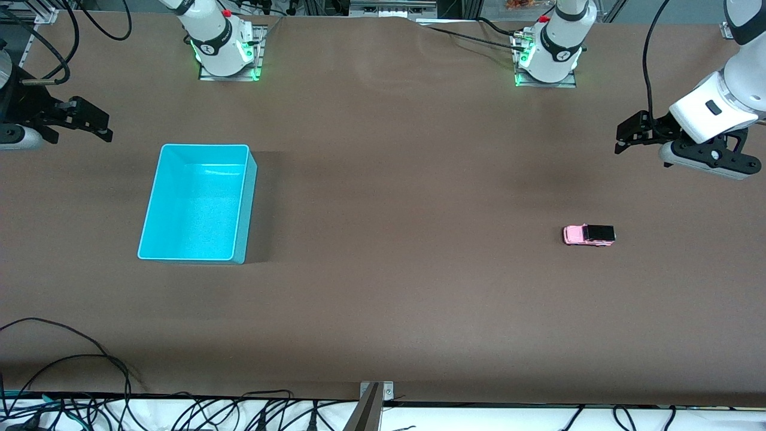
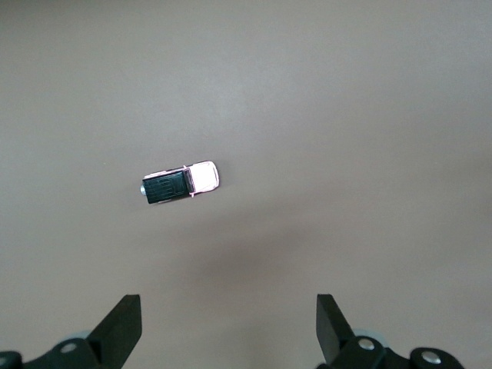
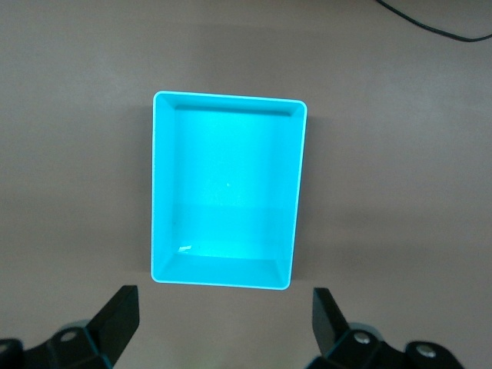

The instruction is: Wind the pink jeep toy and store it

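The pink jeep toy [image 1: 588,234] stands on its wheels on the brown table toward the left arm's end, with a black roof and rear. The left wrist view shows the jeep [image 2: 181,183] from above, well ahead of the fingers. My left gripper [image 1: 623,136] [image 2: 228,311] hangs open and empty in the air at that end of the table, apart from the jeep. The cyan bin [image 1: 250,203] [image 3: 229,98] sits empty toward the right arm's end. Beside the bin, my right gripper [image 1: 102,124] [image 3: 224,301] hangs open and empty over the table's end.
Both arm bases [image 1: 227,48] [image 1: 547,57] stand at the table edge farthest from the front camera. Black cables [image 1: 72,371] lie along the nearest edge, next to a metal bracket [image 1: 374,398]. A cable [image 3: 430,23] lies on the table past the bin.
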Robot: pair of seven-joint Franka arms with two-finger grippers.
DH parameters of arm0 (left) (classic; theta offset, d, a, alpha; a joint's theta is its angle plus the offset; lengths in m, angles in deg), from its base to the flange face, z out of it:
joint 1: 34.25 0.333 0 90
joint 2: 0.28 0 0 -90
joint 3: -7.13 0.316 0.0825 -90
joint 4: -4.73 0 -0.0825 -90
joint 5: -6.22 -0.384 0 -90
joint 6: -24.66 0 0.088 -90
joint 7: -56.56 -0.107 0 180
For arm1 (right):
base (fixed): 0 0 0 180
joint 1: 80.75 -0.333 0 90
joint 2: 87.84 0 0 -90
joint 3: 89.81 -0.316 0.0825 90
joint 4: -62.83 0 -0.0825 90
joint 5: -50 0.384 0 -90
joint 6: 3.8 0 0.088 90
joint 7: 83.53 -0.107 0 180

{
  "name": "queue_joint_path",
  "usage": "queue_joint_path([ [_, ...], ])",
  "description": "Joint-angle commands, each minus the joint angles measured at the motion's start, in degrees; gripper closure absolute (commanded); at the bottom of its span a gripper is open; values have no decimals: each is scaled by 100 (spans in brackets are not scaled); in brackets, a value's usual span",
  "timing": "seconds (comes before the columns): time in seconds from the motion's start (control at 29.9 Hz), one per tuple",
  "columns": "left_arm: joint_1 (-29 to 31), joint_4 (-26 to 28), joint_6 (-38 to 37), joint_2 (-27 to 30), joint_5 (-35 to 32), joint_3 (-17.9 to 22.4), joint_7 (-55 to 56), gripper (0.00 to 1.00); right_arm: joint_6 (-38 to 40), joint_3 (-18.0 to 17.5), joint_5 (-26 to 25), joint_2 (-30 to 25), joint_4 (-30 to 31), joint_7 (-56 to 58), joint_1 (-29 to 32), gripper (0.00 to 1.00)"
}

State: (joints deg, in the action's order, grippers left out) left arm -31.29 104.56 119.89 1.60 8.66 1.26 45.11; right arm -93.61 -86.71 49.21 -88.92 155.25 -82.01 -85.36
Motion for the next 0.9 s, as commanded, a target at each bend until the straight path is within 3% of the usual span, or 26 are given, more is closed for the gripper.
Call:
queue_joint_path([
  [0.0, 38, -94, -75, -65, 116, -20, 11, 0, 77, -11, -70, 20, -75, 32, 12, 0],
  [0.87, 38, -138, -83, -135, 98, -2, -6, 0, 86, -11, -35, 28, -110, -12, -5, 0],
])
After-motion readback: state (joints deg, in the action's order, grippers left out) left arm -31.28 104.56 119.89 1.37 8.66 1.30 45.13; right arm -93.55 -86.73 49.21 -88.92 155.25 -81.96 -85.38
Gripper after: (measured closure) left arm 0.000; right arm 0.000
